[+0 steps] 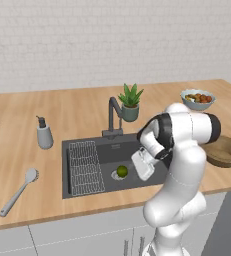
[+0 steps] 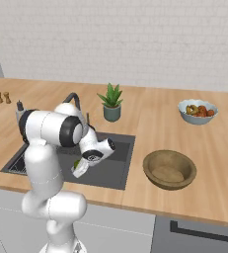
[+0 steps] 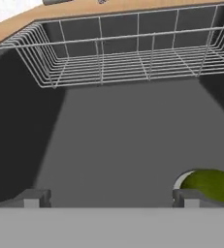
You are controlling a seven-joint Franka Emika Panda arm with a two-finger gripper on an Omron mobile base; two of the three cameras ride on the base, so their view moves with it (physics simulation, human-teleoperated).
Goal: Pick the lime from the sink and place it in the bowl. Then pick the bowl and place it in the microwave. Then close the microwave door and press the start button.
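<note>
Hand view: the hand [image 3: 111,197] is being held low inside the sink [image 3: 108,140], its two grey fingertips spread wide apart with nothing between them. The lime [image 3: 211,185], round and glossy green, is being seen just past the fingertip at the right of the view, lying over the pale metal drain ring; whether it is being touched cannot be told. A white wire rack [image 3: 128,53] of thin rods is being seen along the far wall of the matte dark grey basin.

Left base view: the lime [image 1: 122,171] is lying on the drain at the sink [image 1: 87,150] floor, just beside the white hand [image 1: 143,165], which is being lowered into the basin. The wire rack [image 1: 85,167] is occupying the left part of the sink. The angular dark grey faucet [image 1: 114,117] is standing behind the basin, with a potted spiky plant [image 1: 130,102] just beside it.

Right base view: the bowl [image 2: 170,169], wide, shallow and of brown wood, is resting on the light wooden counter [image 2: 155,118] to the right of the sink [image 2: 110,168], well apart from the lime. A smaller pale grey bowl [image 2: 198,111] of red-orange food is standing further back.
</note>
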